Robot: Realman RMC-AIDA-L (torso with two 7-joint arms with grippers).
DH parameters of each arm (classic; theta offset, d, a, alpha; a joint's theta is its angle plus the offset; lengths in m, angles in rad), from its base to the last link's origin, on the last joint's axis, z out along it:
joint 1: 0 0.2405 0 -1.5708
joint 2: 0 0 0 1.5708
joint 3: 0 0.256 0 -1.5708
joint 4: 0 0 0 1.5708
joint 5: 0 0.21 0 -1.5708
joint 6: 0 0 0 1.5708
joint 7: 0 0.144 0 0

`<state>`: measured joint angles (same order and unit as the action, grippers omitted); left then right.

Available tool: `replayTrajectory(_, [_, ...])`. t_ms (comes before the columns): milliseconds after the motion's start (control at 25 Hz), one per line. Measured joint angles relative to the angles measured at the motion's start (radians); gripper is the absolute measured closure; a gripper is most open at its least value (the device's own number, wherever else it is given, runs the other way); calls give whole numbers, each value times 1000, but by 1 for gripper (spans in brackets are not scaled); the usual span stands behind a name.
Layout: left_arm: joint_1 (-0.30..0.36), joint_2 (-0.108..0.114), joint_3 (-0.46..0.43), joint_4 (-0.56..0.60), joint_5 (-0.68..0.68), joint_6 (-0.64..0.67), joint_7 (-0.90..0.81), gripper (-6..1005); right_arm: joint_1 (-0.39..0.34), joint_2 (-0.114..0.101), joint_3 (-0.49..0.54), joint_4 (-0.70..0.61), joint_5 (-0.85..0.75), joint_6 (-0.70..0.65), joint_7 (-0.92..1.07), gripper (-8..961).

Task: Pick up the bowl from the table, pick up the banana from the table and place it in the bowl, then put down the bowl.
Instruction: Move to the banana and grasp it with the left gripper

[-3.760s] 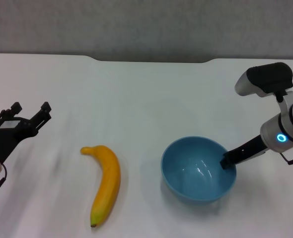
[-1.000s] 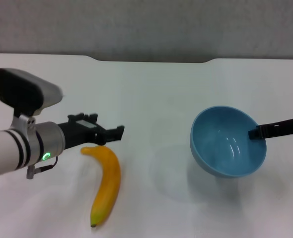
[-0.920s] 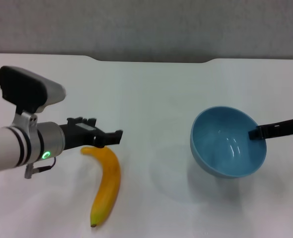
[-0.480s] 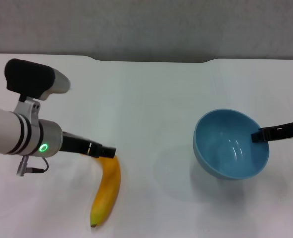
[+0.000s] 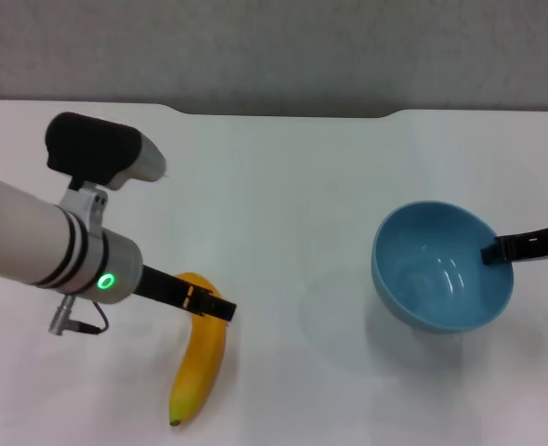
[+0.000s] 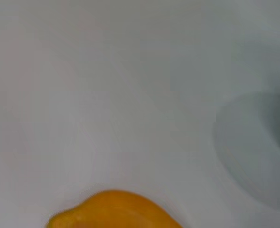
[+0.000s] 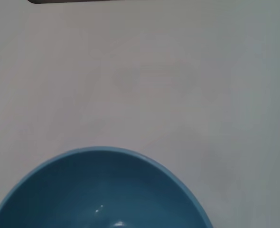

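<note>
Your desk (image 5: 283, 177) carries the banana (image 5: 200, 372), well left of the bowl (image 5: 441, 269). The bowl hangs raised, its right rim clamped by the right end effector (image 5: 497, 249). The left end effector (image 5: 220, 310) sits on the banana's far end; I cannot tell its finger state.

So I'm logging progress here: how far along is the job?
Done: the right pincer grips the bowl by its rim, and its shadow on the table suggests it is lifted. In hand: the left pincer is at the upper end of the banana, which lies on the table. Left: lifting the banana, putting it in the bowl, setting the bowl down.
</note>
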<state>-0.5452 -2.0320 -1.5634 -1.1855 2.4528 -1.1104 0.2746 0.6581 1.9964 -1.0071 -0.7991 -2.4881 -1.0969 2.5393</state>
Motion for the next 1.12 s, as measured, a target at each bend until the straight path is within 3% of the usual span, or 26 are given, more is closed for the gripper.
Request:
replayTrajectory(520, [-16,-6,73,14,21,52,-110,122,13,-1,1,3,-2,-1,1,927])
replayTrajectory(1120, [-29,-7,154,148,27,208,-153,121,24,1,1,5,0,-3,1,927])
